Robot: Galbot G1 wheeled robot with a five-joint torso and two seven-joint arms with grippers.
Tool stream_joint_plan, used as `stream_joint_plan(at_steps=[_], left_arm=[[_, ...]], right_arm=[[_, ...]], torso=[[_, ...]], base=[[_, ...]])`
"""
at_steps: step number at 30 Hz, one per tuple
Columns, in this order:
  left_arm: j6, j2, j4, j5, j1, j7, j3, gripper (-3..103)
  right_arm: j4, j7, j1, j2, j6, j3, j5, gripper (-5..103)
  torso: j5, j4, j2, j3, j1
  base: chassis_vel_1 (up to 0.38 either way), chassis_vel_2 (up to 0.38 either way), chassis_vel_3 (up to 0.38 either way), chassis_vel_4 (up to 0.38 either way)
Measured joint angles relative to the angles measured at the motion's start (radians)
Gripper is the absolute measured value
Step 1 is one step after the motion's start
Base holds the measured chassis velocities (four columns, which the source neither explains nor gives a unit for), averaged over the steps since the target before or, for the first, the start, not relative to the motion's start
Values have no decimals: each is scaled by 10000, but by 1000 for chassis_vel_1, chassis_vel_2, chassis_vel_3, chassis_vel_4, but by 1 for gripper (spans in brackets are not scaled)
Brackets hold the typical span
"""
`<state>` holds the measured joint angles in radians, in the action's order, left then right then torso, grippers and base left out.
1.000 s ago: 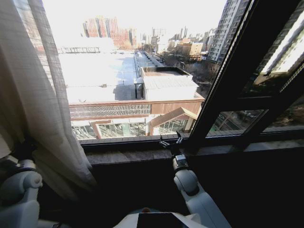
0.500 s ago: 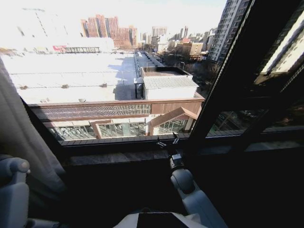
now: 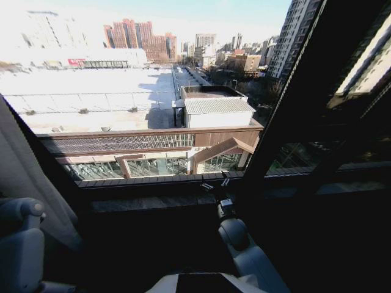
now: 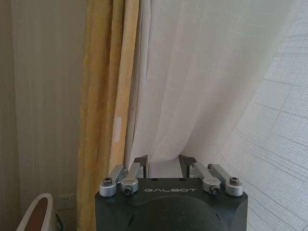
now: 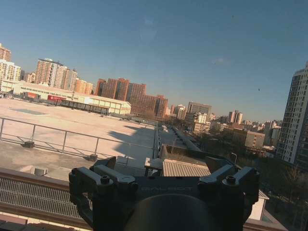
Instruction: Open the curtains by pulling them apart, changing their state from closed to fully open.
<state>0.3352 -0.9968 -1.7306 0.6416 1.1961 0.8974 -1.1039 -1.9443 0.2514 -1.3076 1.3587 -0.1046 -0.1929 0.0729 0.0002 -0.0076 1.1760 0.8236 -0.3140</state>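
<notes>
While the left claw (image 4: 163,161) opens, with a fold of the sheer white curtain (image 4: 202,86) loose between its two dark fingers, the fabric rises straight up from the fingertips in long pleats and spreads away on the side of the claw's outer linkage as a broad, faintly gridded sheet; beside the claw on its other side hangs a yellow drape (image 4: 108,96), and past that a pale wall (image 4: 43,96) with a socket (image 4: 65,198) low down; the word GALBOT stands in light letters on the black body of the claw, between its silver link arms. Seen from the head, the curtain (image 3: 24,177) lies gathered at the far left edge of the window, just above the grey left arm (image 3: 21,235), with the glass beside it bare; a dark frame (image 3: 293,104) slants across the window to the right of the right arm. That right claw (image 3: 215,182) sits at the window sill (image 3: 153,201), pointing out at the glass, its fingers spread apart and holding nothing; in its wrist view the fingers (image 5: 108,162) stand wide, with a flat roof (image 5: 72,125), red-brown towers (image 5: 130,91) and blue sky beyond them, and the same lettering on its body is only faintly legible there.
</notes>
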Motion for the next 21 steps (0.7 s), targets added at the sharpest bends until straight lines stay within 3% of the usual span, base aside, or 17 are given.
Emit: stream_joint_plan(at_steps=[3,6,8,9,14,16,17,20,21], left_arm=[[649,-244,-1010,86,678,-858,-47,53],[1085,-477,-1708,105,1018,-1062,1,58],[1620,-837,-2662,94,1481,-1253,83,69],[1620,-837,-2662,94,1481,-1253,83,69],[2006,-1512,-4253,6,2323,-1569,226,90],[2036,-1879,-4995,-203,2881,-2528,216,98],[2036,-1879,-4995,-203,2881,-2528,216,98],[1883,-2294,-5728,-711,3605,-4542,190,100],[1883,-2294,-5728,-711,3605,-4542,190,100]], right_arm=[[-82,0,-64,60,0,27,90,100],[-133,0,-119,102,0,41,155,100],[-232,2,-192,156,0,56,186,100],[-232,2,-192,156,0,56,186,100],[-411,12,-306,182,0,15,214,100],[-532,19,-375,147,0,-6,216,100],[-532,19,-375,147,0,-6,216,100],[-674,36,-460,87,-2,-21,217,100],[-674,36,-460,87,-2,-21,217,100]], torso=[[0,1,0,0,0],[2,-1,1,-1,1],[2,-1,0,0,1],[2,-1,0,0,1],[2,-2,0,-1,0],[2,0,1,-1,1],[2,0,1,-1,1],[3,0,1,-1,1],[3,0,1,-1,1]], base=[[0,0,0,0],[0,0,0,0],[0,0,0,0],[0,0,0,0],[0,0,0,0],[0,0,0,0],[0,0,0,0],[0,0,0,0],[0,0,0,0]])
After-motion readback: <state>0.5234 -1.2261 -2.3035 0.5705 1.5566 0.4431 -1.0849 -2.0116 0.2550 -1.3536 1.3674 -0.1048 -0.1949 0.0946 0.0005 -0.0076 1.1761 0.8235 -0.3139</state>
